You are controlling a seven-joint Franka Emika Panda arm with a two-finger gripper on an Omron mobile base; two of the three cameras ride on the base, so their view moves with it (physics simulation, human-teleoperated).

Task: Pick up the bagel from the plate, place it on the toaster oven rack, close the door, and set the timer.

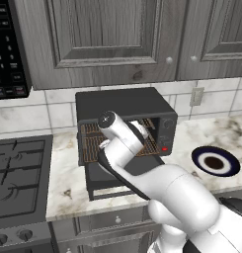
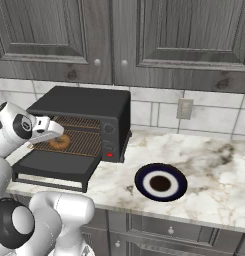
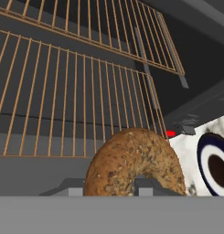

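Gripping the bagel [image 3: 135, 164] between closed fingers [image 3: 104, 188] just over the rack [image 3: 72, 105] of the oven [image 2: 89, 107], door [image 2: 56, 165] dropped flat to allow placing, plate [image 2: 160, 182] bare on the table [image 2: 214, 175].

The left base view looks forward and down from behind the arm on its left, over the counter [image 1: 68, 183] at the toaster oven [image 1: 125, 106]. The right base view looks at that same oven and the plate [image 2: 160, 183] from the other side (both share them). The hand view sits very close, looking along the rack [image 3: 72, 91]
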